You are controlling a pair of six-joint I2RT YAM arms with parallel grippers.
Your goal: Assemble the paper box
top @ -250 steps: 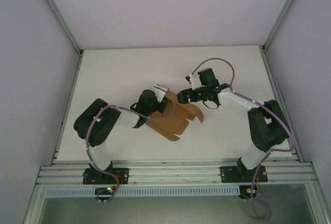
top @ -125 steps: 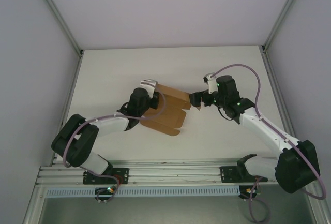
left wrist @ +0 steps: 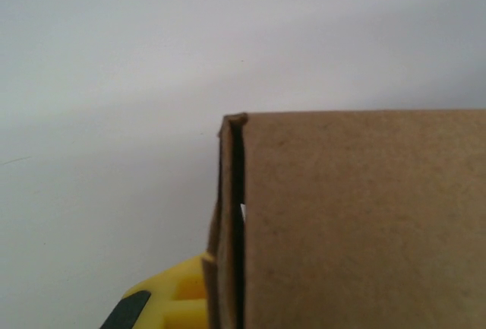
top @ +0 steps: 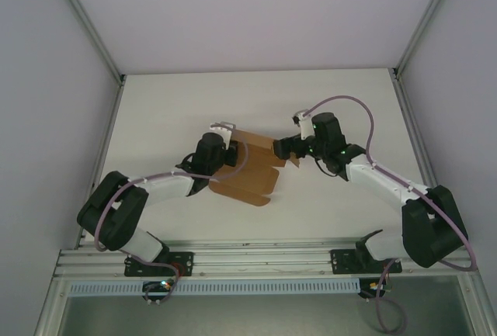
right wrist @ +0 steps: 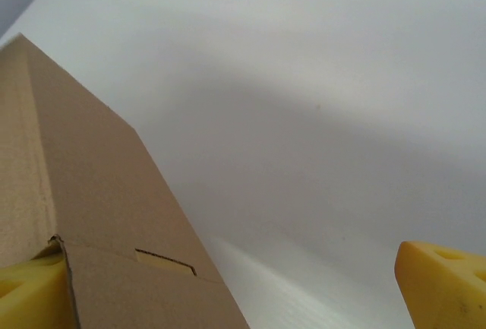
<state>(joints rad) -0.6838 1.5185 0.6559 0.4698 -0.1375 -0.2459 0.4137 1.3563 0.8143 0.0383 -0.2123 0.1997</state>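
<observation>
– Since half a second ago my right end effector (top: 281, 150) has slid left, up to the right-hand corner of the paper box (top: 250, 174). The left end effector (top: 227, 140) has hardly shifted.
– Anything to read on the card?
– Bare brown corrugated face in both wrist views. On the right wrist side there is one short slit (right wrist: 163, 260) cut in it.
– Where is the box now?
– Near the middle of the table (top: 171, 111), between my two end effectors, with its loose flaps pointing toward my bases. The left one is at its far left corner, the right one at its far right corner.
– Left grip?
– Drawn in narrow on a folded double edge of the box. One yellow pad (left wrist: 171, 302) lies right against that edge. The other is hidden behind the panel that covers the right of that view.
– And the right?
– Spread wide, holding nothing. One pad (right wrist: 23, 298) sits low at the left, partly behind the card and touching it as far as I can tell. The opposite pad (right wrist: 448, 283) stands well apart from the box, over bare table.
</observation>
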